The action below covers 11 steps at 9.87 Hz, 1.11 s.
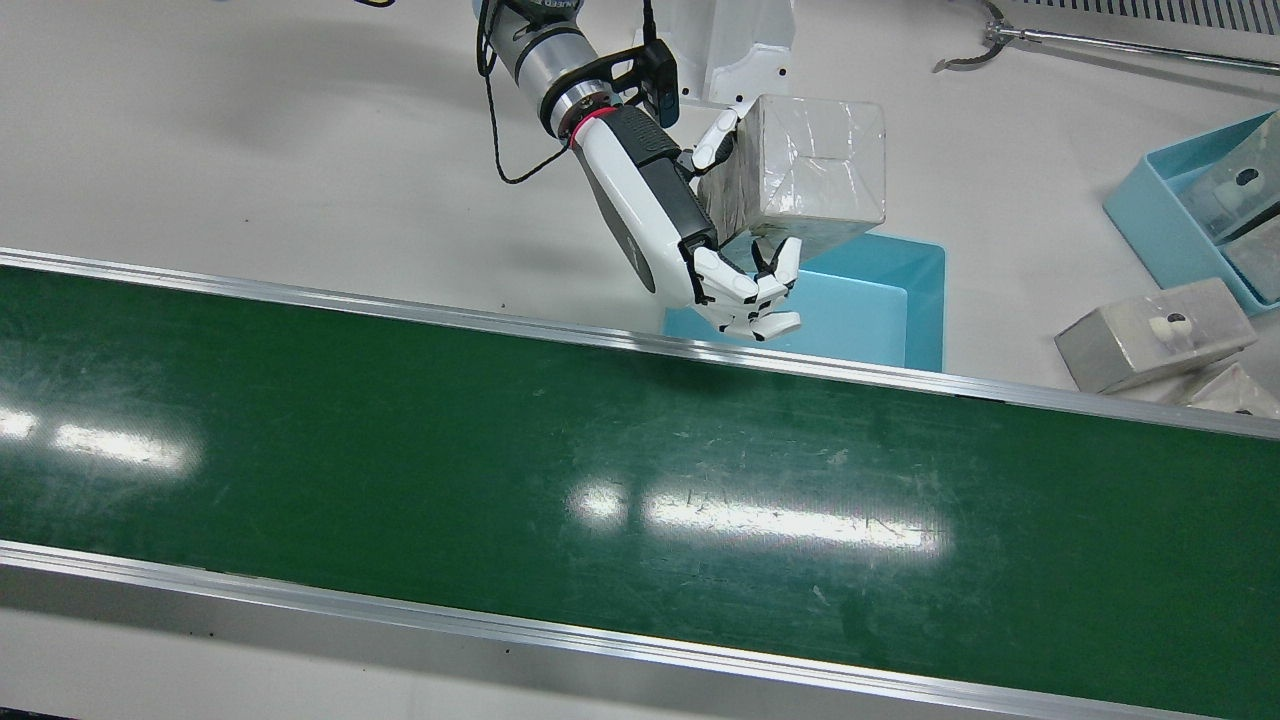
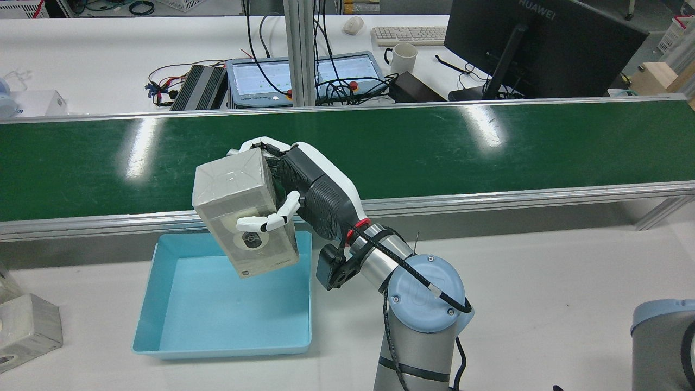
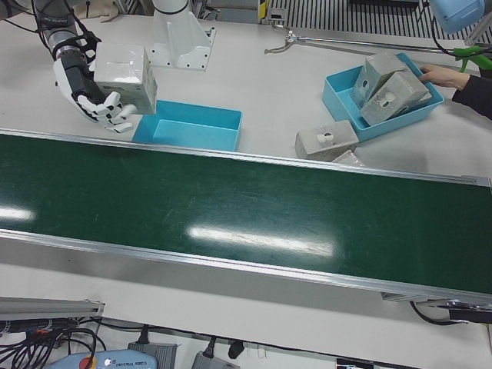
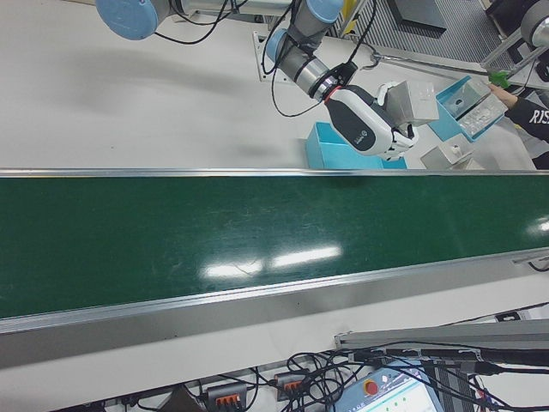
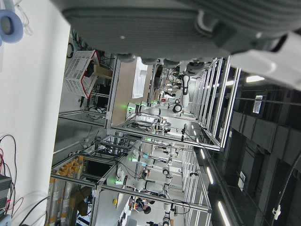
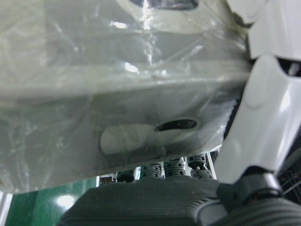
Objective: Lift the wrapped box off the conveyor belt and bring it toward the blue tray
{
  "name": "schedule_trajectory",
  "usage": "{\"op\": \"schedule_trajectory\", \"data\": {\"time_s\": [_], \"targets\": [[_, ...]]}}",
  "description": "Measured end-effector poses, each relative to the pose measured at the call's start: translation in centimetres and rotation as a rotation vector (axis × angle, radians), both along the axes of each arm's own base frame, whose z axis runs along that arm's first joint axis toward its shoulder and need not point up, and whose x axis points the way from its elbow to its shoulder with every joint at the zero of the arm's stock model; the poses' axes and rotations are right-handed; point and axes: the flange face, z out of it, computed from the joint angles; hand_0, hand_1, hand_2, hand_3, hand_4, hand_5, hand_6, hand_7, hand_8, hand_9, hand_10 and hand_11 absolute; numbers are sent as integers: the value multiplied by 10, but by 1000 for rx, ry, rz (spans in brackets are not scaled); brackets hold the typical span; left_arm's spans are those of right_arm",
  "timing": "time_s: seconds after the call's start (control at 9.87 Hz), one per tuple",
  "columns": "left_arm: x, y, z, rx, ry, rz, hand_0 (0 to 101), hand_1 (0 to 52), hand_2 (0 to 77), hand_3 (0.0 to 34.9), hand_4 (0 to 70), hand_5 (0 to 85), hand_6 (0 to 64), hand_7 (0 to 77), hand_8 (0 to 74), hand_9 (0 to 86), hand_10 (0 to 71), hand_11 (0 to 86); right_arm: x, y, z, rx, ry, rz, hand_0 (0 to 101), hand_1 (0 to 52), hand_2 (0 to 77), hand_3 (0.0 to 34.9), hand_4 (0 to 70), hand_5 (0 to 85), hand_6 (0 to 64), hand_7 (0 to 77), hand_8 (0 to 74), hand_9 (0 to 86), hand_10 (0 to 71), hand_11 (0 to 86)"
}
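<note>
The white and black right hand (image 2: 293,184) is clamped on the grey rectangular box wrapped in clear plastic film (image 2: 245,212), fingers on its far side and one white finger across its near face, and it holds the box in the air, clear of the green conveyor belt (image 2: 488,152). The box hangs directly over the inside of the empty, shallow light-blue plastic tray (image 2: 163,326) that stands on the white worktop (image 2: 543,282) just beside the belt's aluminium rail. So the tray lies straight below the box; in my judgement what remains is a short move over the tray's middle and then downward. The long axis of the box is tilted, its lower end leaning toward the tray's floor. The film is glossy and wrinkled, so it looks slippery; the box has flat faces and sharp corners, with a round hole mark on one face. The left hand does not appear in the table views, and its own camera shows only part of its body, so I cannot tell its state; the right hand is plainly the one at the tray.
</note>
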Motion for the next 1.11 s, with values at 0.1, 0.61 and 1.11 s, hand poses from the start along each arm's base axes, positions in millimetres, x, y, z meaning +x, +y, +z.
{"op": "schedule_trajectory", "data": {"time_s": [0.1,0.61,1.11], "targets": [[0,0,0,0,0,0,0,0,5,0,0,11,5,5,5,5,5,5,-5,4,0,2,2,-11,482,5,398,0,164,529,376,693,316,82,49,327],[0,0,0,0,0,0,0,0,11,0,0,11,5,5,5,5,5,5,-11,10,-8,8,-4,-27,467,322,11,64,125,16,16,300,0,11,0,11],[0,0,0,0,0,0,0,0,5,0,0,11,5,5,5,5,0,5,16,-4,1,13,-11,-22,483,120,38,47,136,71,65,196,0,27,0,11]]}}
